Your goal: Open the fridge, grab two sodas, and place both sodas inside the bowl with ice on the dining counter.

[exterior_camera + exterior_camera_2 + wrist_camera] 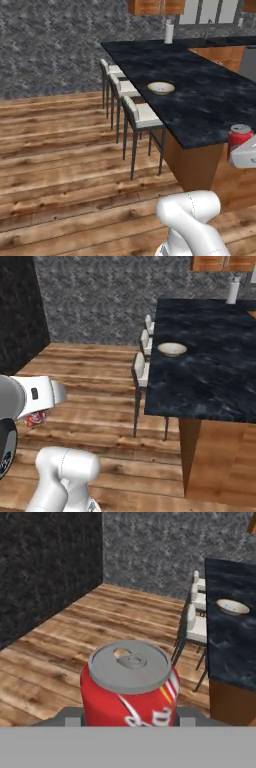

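Between gripper (129, 719) jaws: red soda can (129, 684) clamped mid-body, upright; likely light, rigid, slick, dentable. Bowl (161, 88) well apart on dining counter (210, 100).

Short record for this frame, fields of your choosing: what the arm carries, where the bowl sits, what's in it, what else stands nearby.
held item: red soda can, upright, silver top showing, between the fingers
gripper: shut on the can
bowl: on the dining counter, near its stool-side edge
bowl contents: no can in it; ice cannot be made out
can versus counter: can is off the counter, short of its near end
stools: three white-seated, along the counter's side
far end of counter: white paper towel roll
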Controlling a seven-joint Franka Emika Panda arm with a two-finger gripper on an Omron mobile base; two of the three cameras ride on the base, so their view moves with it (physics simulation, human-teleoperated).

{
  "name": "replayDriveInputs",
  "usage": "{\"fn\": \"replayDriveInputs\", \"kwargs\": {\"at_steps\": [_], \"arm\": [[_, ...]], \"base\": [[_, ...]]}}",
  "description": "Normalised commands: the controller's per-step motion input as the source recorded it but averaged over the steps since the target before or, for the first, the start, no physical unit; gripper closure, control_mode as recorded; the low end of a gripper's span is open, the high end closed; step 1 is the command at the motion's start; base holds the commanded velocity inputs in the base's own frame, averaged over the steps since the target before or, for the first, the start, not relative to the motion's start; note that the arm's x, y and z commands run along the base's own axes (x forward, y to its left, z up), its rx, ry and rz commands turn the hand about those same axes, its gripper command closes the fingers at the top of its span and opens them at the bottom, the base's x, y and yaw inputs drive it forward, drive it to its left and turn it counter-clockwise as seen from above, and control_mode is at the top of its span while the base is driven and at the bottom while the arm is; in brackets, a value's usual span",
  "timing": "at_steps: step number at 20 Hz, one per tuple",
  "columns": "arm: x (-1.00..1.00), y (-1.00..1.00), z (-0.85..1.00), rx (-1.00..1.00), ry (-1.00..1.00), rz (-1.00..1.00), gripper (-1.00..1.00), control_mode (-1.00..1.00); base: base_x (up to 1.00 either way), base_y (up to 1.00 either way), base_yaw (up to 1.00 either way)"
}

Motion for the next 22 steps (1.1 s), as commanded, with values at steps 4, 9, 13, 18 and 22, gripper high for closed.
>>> {"fn": "replayDriveInputs", "kwargs": {"at_steps": [4,9,13,18,22], "arm": [[0.0,0.0,0.0,0.0,0.0,0.0,1.0,1.0],[0.0,0.0,0.0,0.0,0.0,0.0,1.0,1.0],[0.0,0.0,0.0,0.0,0.0,0.0,1.0,1.0],[0.0,0.0,0.0,0.0,0.0,0.0,1.0,1.0],[0.0,0.0,0.0,0.0,0.0,0.0,1.0,1.0]], "base": [[0.64,0.86,-0.4],[0.77,0.82,-0.4],[0.72,0.78,-0.42],[0.56,0.71,-0.46],[0.29,0.57,-0.51]]}}
